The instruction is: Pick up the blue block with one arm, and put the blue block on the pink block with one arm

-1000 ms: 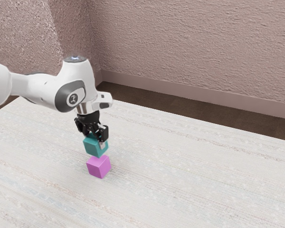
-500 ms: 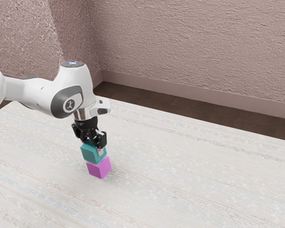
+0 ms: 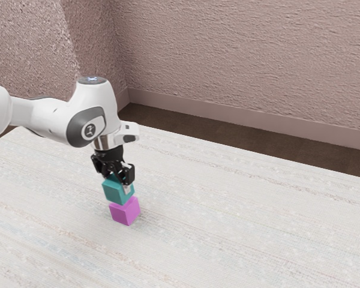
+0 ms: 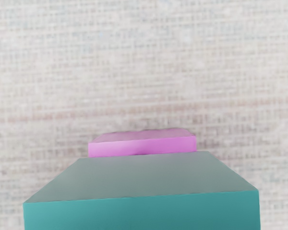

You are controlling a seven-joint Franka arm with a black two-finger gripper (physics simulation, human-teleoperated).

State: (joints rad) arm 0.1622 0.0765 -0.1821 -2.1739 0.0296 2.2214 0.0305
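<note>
Presently the gripper points straight down, its two black fingers set narrowly and closed on the upper sides of the blue block, which renders as teal. The block is upright between the fingers and its underside is a little above the top face of the pink block, not yet seated on it. The two blocks are slightly offset, the blue block held a little toward the exterior view's left of the pink one. In the wrist view the blue block lies just under the hand, with an edge of the pink block showing beyond it. The pink block rests on the pale woven table. The white arm enters from the exterior view's left.
</note>
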